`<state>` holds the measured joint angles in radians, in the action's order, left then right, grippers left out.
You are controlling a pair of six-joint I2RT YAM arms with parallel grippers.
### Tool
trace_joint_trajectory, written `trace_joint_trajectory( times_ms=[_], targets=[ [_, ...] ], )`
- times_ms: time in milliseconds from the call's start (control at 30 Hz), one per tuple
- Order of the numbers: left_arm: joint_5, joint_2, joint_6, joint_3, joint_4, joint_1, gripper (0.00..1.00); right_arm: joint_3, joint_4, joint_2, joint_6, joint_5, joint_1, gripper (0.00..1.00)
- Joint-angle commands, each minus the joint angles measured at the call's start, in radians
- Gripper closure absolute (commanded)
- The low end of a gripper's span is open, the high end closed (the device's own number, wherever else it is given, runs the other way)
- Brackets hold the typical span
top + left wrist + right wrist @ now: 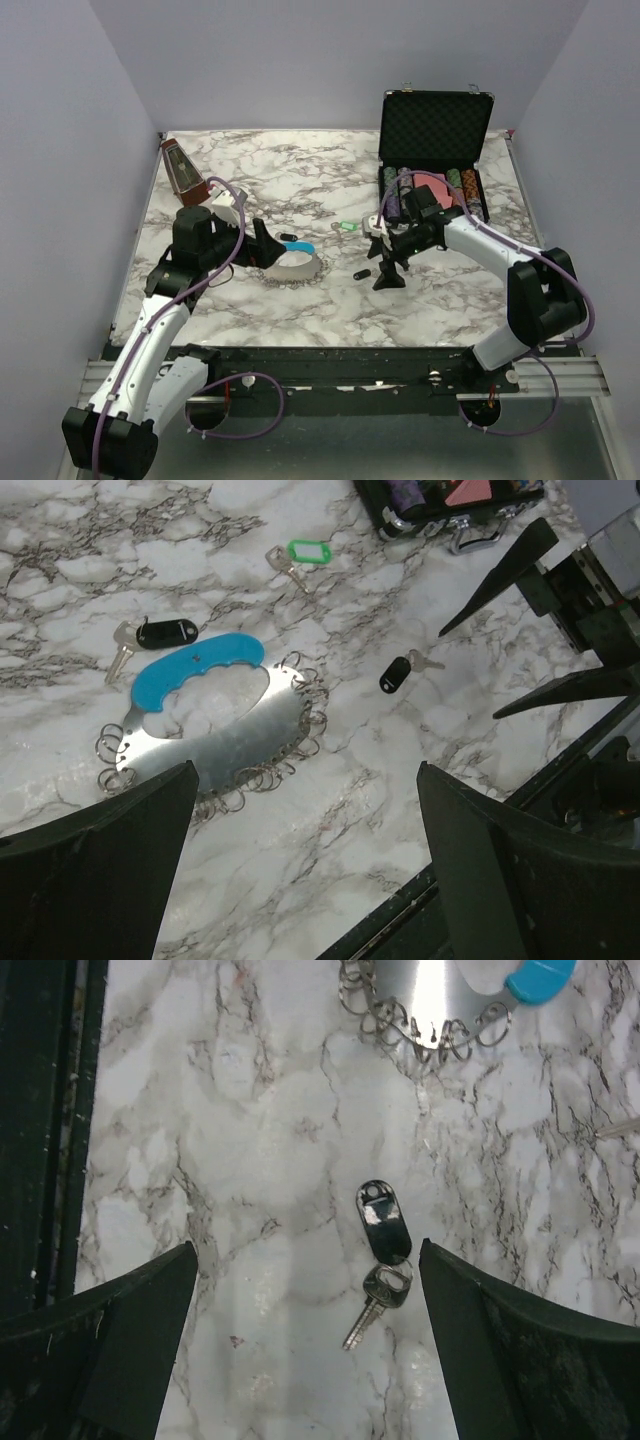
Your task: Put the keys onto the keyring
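The keyring [235,742], a metal loop edged with small rings and carrying a light blue curved grip, lies flat on the marble; it also shows as the keyring [298,264] and the keyring [428,995]. Three keys lie loose around it. A black-tagged key [160,635] rests beside the blue grip. A green-tagged key [303,553] lies farther back. Another black-tagged key [383,1225] lies between my right gripper's fingers. My left gripper [305,772] hovers open just left of the keyring, holding nothing. My right gripper [308,1246] points down, open, over that key.
An open black case [435,125] with striped poker chips stands at the back right, and its handle edge shows as the case [470,525]. A brown wedge-shaped object [183,170] sits at the back left. The table's dark front rail [45,1120] runs close to the right gripper.
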<state>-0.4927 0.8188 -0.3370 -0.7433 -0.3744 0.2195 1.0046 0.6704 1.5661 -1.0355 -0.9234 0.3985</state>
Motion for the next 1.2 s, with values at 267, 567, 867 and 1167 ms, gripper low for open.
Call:
trace_joint_trajectory(
  times_ms=[267, 567, 867, 1167],
  targets=[
    [0.146, -0.049, 0.095, -0.013, -0.069, 0.011, 0.01, 0.1, -0.089, 0.169, 0.362, 0.231, -0.003, 0.16],
    [0.135, -0.049, 0.095, -0.014, -0.07, 0.011, 0.01, 0.186, -0.045, 0.295, 0.428, 0.328, -0.004, 0.31],
    [0.135, -0.049, 0.093, -0.014, -0.069, 0.011, 0.01, 0.209, 0.017, 0.339, 0.396, 0.276, -0.003, 0.44],
    [0.138, -0.047, 0.089, -0.014, -0.07, 0.009, 0.01, 0.229, 0.057, 0.374, 0.377, 0.247, -0.004, 0.65]
  ],
)
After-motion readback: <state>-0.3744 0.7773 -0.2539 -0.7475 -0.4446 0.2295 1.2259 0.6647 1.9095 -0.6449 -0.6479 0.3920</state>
